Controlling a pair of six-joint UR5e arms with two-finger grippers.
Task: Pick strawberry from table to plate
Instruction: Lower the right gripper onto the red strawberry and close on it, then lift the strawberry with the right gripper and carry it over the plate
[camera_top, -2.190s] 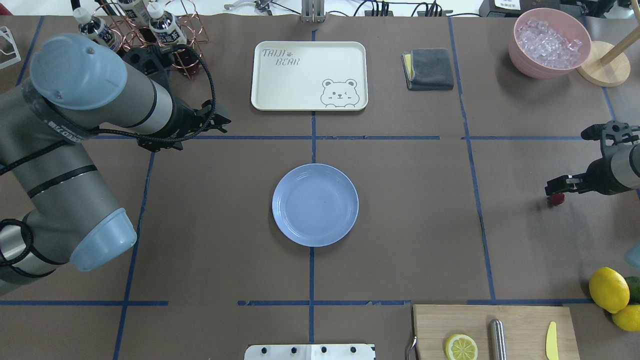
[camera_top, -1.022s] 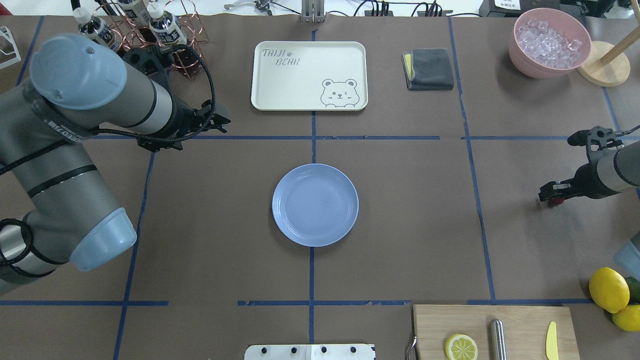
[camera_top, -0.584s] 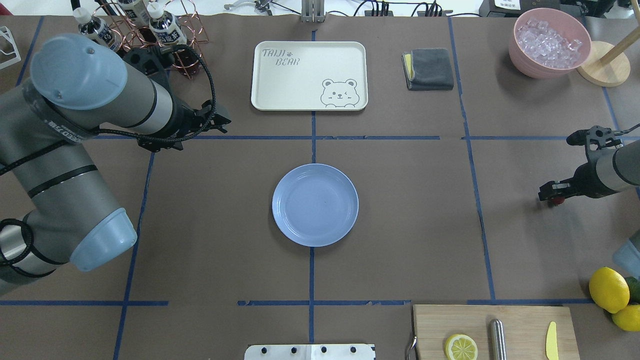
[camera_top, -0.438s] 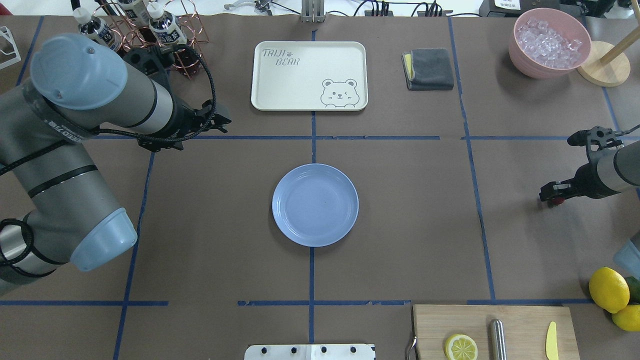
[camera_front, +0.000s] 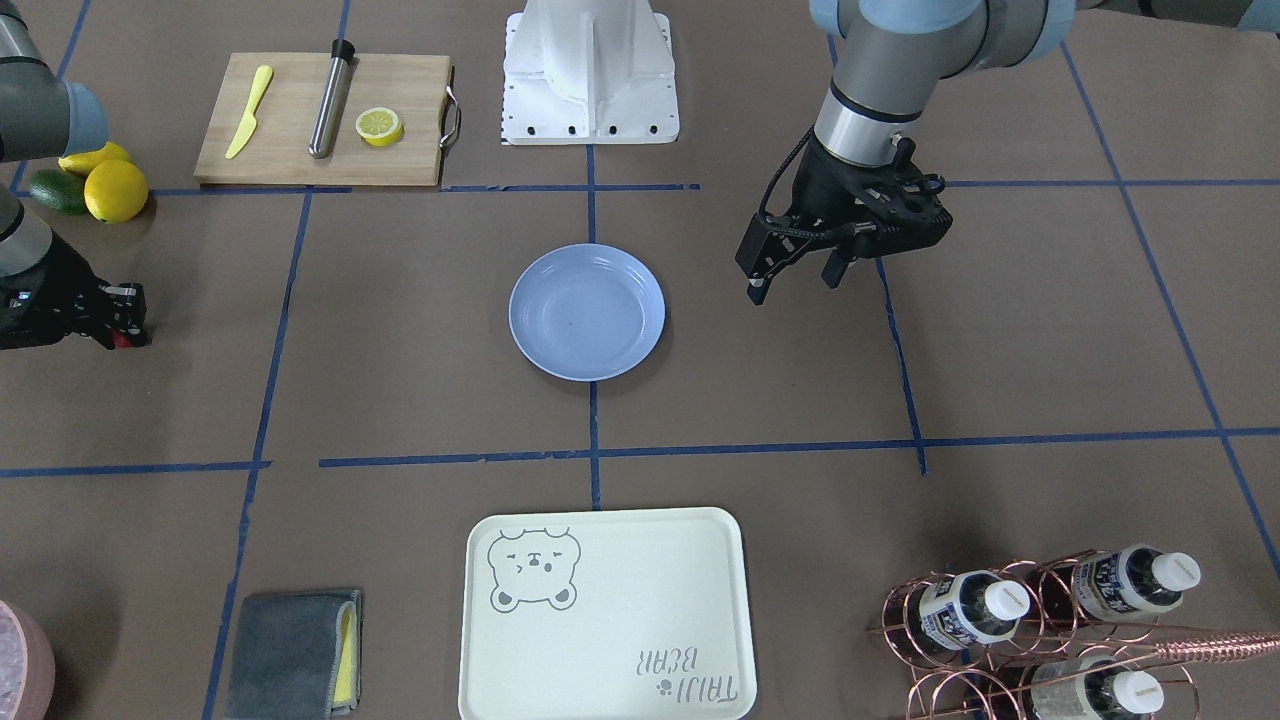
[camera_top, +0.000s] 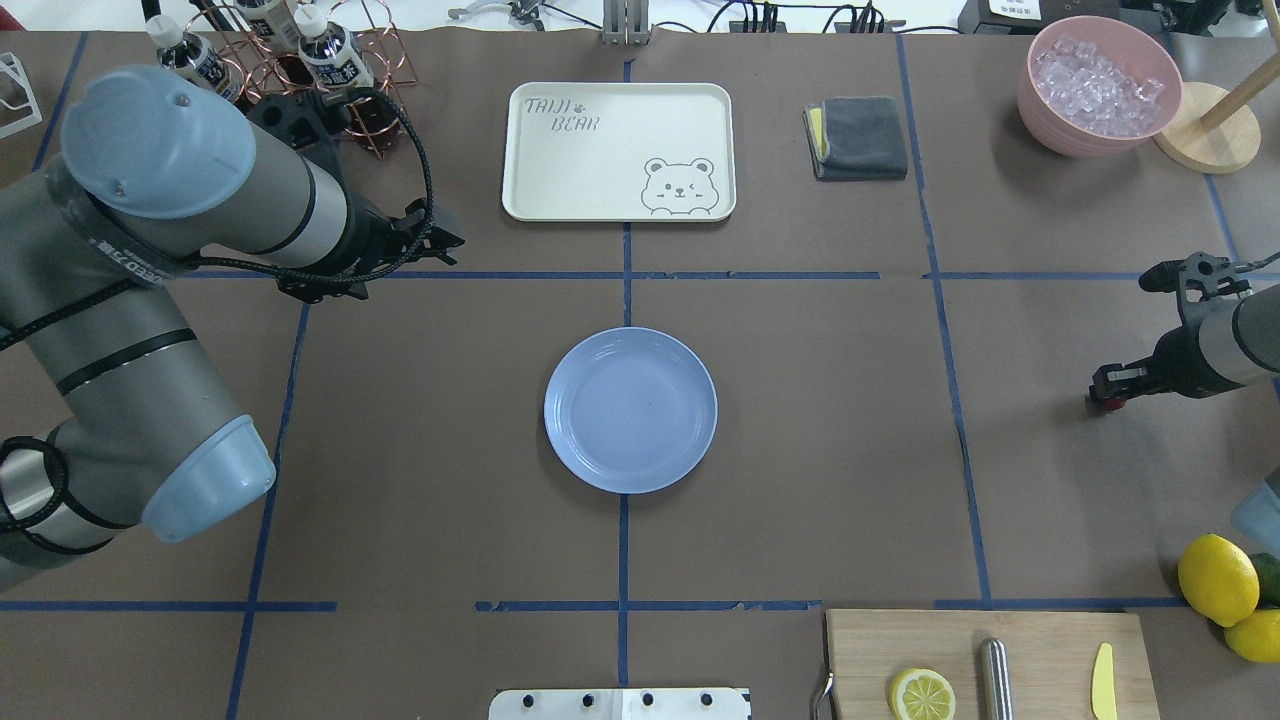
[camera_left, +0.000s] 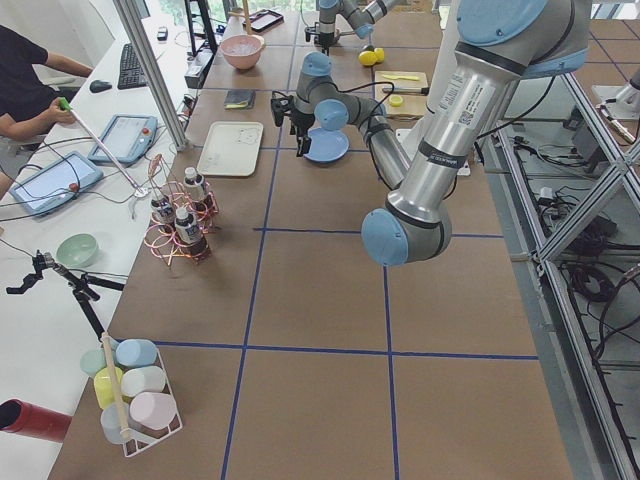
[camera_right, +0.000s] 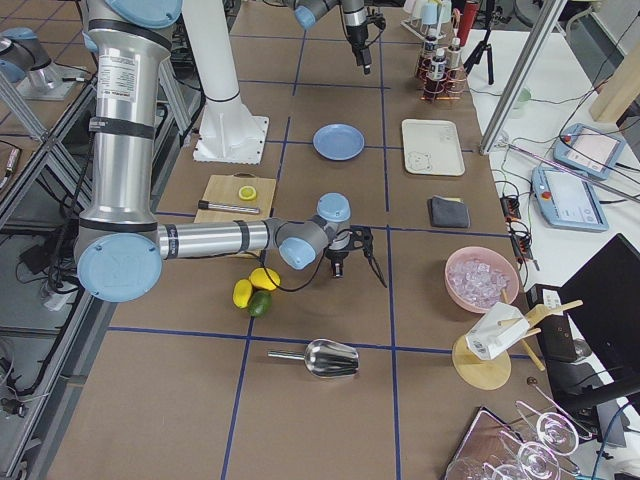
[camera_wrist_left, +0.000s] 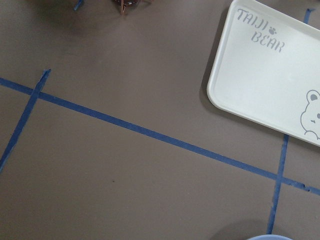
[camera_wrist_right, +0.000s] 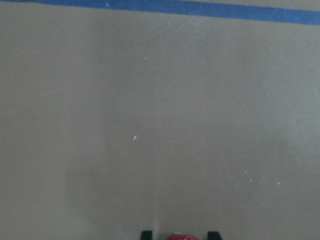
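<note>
The strawberry (camera_top: 1113, 403) is a tiny dark red berry at the table's (camera_top: 800, 450) far right. My right gripper (camera_top: 1101, 388) is low over it. In the right wrist view the strawberry (camera_wrist_right: 183, 237) sits between my two fingertips (camera_wrist_right: 146, 234), closing on it. The front view shows the same berry (camera_front: 122, 341) under the right gripper (camera_front: 128, 325). The light blue plate (camera_top: 630, 410) lies empty at the table's middle, well to the left of the berry. My left gripper (camera_front: 795, 285) hangs open and empty above the table, off the plate's (camera_front: 587, 312) side.
A cream bear tray (camera_top: 618, 150) lies beyond the plate, with a grey cloth (camera_top: 857, 137) and a pink bowl of ice (camera_top: 1098, 85) to its right. Lemons (camera_top: 1217, 578) and a cutting board (camera_top: 990, 665) are near right. A copper bottle rack (camera_top: 290, 60) stands far left.
My right gripper came down around the strawberry, which earlier lay uncovered below it, and has lately shifted slightly right. The left arm has not moved.
</note>
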